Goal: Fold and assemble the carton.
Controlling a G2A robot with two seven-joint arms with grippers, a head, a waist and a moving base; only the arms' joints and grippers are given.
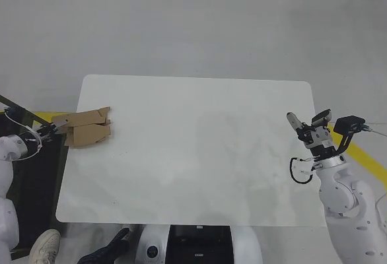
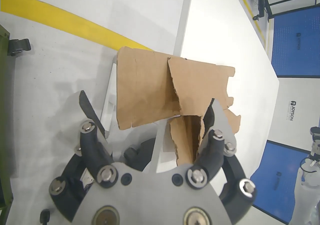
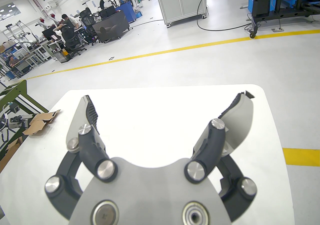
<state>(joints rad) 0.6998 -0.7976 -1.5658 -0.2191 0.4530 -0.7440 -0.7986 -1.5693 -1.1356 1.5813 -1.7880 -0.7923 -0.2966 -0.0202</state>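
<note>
From above, the carton lies as a flattened piece of brown cardboard at the left edge of the white counter, near its far left corner, and one end hangs out past the edge. My left jaws sit at that overhanging end, off the counter's side. My right jaws are well apart from the carton, across the counter at its right edge, spread open with nothing between them. A yellow floor line runs past that side. Through my left wrist, the carton shows as two overlapping panels with ragged, torn edges, lying across the counter edge. A narrow flap of it runs back toward my palm. My left jaws stand wide apart here and are not clamped on it: one finger is out over the floor, clear of the cardboard, and the other finger is right at the flap's side, though I cannot tell whether it touches. Through my right wrist, my right jaws are wide open above the bare counter, holding nothing. The carton lies far off at the counter's opposite edge, beside a green frame that stands on the floor there
</note>
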